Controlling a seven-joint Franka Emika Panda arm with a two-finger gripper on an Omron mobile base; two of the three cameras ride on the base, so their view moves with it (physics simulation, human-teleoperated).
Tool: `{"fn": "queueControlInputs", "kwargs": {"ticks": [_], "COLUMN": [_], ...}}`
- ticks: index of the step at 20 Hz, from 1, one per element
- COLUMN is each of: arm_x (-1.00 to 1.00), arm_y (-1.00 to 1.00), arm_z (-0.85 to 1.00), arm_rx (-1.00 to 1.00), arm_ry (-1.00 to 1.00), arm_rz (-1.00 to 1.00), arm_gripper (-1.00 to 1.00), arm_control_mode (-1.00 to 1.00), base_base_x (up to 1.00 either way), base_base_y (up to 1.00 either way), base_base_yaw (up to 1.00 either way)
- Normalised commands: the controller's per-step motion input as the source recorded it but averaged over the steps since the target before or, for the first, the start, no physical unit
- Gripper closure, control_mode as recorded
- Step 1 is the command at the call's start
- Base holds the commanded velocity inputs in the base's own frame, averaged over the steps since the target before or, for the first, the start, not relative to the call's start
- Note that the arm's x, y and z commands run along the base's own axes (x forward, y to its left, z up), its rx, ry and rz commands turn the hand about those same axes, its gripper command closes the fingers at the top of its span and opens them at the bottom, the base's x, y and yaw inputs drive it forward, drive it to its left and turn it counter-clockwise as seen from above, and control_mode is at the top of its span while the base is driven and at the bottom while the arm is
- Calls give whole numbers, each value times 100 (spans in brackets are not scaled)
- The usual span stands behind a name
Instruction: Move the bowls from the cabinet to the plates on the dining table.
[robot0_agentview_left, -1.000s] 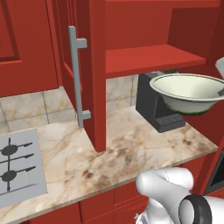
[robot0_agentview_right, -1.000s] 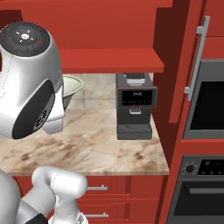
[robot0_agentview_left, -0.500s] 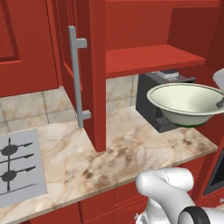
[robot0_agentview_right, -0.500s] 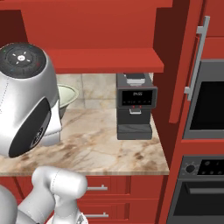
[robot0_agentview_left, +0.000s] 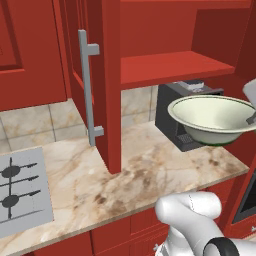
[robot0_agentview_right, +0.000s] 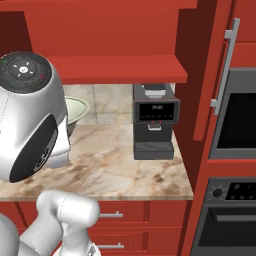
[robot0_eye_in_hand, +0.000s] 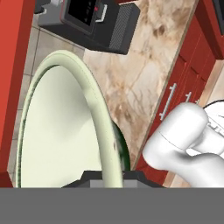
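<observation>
Cream-white bowl (robot0_agentview_left: 212, 117) out of the cabinet (robot0_agentview_left: 165, 67) — held above the marble worktop (robot0_agentview_left: 125, 182).
Pincer (robot0_eye_in_hand: 112, 175) clamped tight on its rim — coffee machine (robot0_agentview_right: 154, 127) just behind.

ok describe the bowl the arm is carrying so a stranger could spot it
Find the open red wall cabinet over the marble counter. Just below its shelf, in front of the black coffee machine, a bowl hangs in mid-air: cream-white, dark green foot, the one round pale thing there.
</observation>
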Motion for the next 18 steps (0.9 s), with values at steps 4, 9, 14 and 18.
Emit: {"fn": "queueControlInputs", "kwargs": {"ticks": [4, 9, 14, 18], "arm_x": [0, 0, 0, 0], "arm_y": [0, 0, 0, 0], "arm_z": [0, 0, 0, 0], "arm_rx": [0, 0, 0, 0], "arm_ry": [0, 0, 0, 0], "arm_rz": [0, 0, 0, 0], "arm_gripper": [100, 100, 100, 100], "arm_control_mode": [-100, 100, 100, 100], "base_base_x": [0, -6, -49, -73], "base_base_y": [0, 0, 0, 0], "base_base_yaw": [0, 0, 7, 15]}}
